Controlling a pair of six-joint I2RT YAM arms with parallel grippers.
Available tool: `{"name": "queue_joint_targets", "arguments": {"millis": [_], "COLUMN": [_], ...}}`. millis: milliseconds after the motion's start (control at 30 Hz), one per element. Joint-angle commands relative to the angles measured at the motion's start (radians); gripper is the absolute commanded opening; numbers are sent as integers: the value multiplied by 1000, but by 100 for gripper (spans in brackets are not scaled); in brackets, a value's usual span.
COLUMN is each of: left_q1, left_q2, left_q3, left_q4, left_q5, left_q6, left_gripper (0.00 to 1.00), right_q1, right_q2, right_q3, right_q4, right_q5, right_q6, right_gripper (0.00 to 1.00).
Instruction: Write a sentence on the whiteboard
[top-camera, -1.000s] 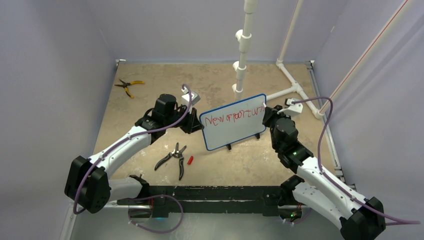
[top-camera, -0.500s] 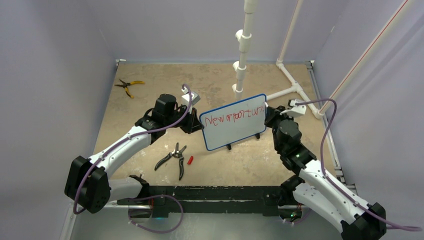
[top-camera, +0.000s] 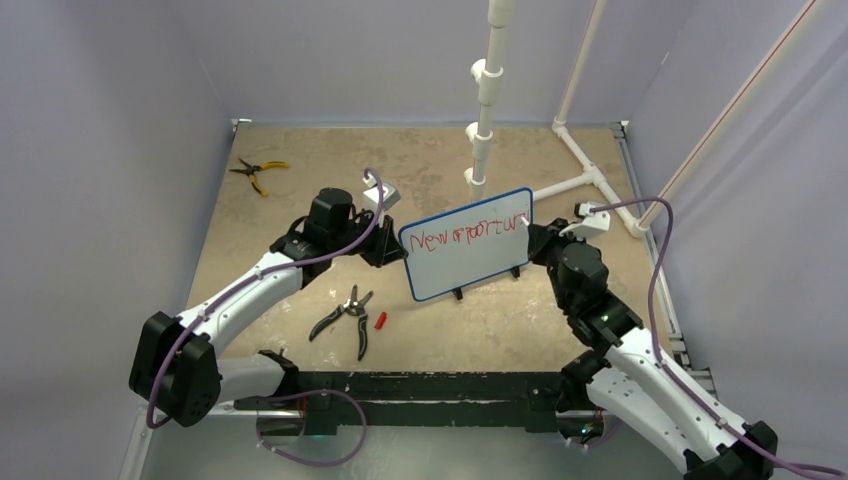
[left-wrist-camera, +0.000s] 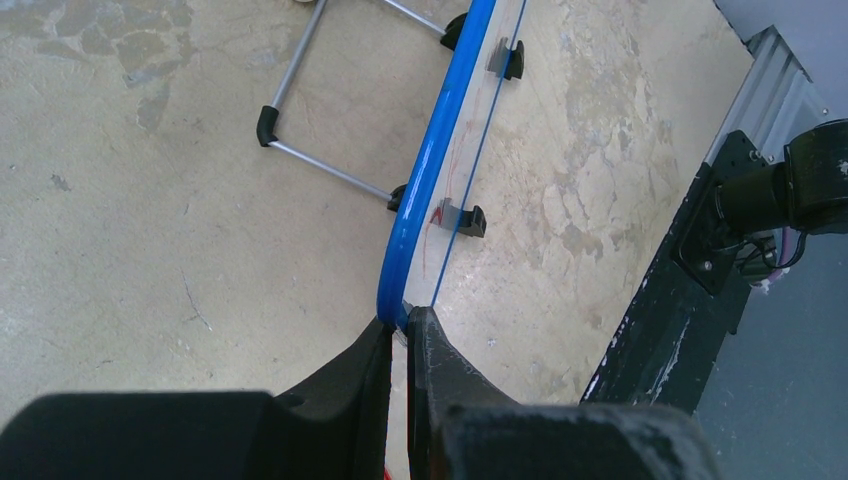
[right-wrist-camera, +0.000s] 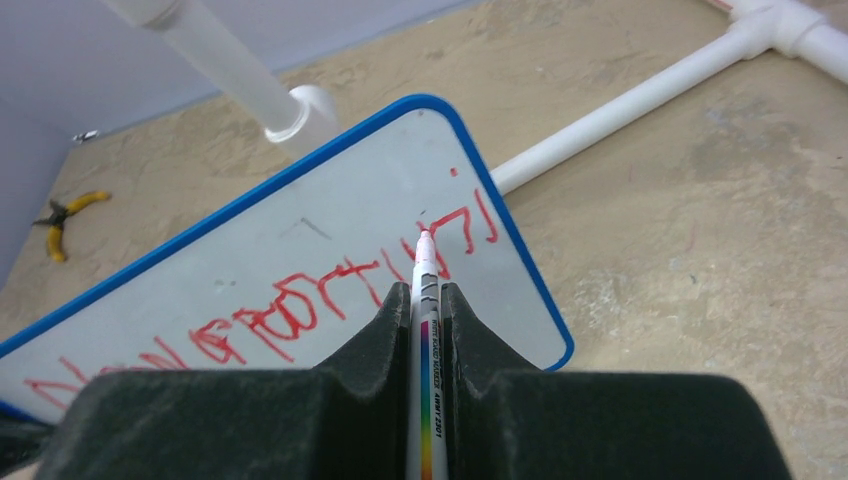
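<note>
The whiteboard (top-camera: 470, 262), white with a blue frame, stands upright mid-table. One row of red lettering, the sentence (top-camera: 468, 235), runs across its top; it also shows in the right wrist view (right-wrist-camera: 300, 315). My left gripper (top-camera: 392, 250) is shut on the board's left edge; the left wrist view shows the fingers clamping the blue frame (left-wrist-camera: 425, 190). My right gripper (top-camera: 535, 240) is shut on a white marker (right-wrist-camera: 425, 330), its red tip near the last letters at the board's right end.
Black-handled pliers (top-camera: 345, 315) and a red marker cap (top-camera: 380, 320) lie in front of the board. Yellow-handled pliers (top-camera: 255, 170) lie at the far left. A white pipe stand (top-camera: 485, 100) and floor pipes (top-camera: 590, 175) stand behind the board.
My right gripper with the marker has shifted slightly near the board's right end. The left arm and board have not moved.
</note>
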Motion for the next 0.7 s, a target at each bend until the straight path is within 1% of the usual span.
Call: {"name": "queue_joint_targets", "arguments": {"millis": [0,33,133,233,367,500,667], "left_q1": [1,1,0,1,0,1,1], "left_q2": [-18,-18,-17,-14,-10,-11,-9], "left_q3": [-3,-3,-2,-2,-3,-2,-3], "left_q4": [29,29,31,33,35,33,34], "left_q5": [-26,-30,-32,-34,-33,-36,-33], "left_q6": [-7,-9,-16,-21,-23,-22,-21], "left_gripper": [0,0,0,0,0,0,0], "right_q1": [-4,-5,-4,-2,22,74,144], "right_q2": [-50,-64,-107,-112,-82,-75,-5], "right_q3": [52,53,26,-28,-99,-144,-162], "right_q4": [-70,-84,-78,-15,113,204,286], "right_q5": [-125,-154,-304,-464,-614,-658,-658], "right_q6": [23,24,18,4,1,-5,-16], "right_gripper": [0,0,0,0,0,0,0]}}
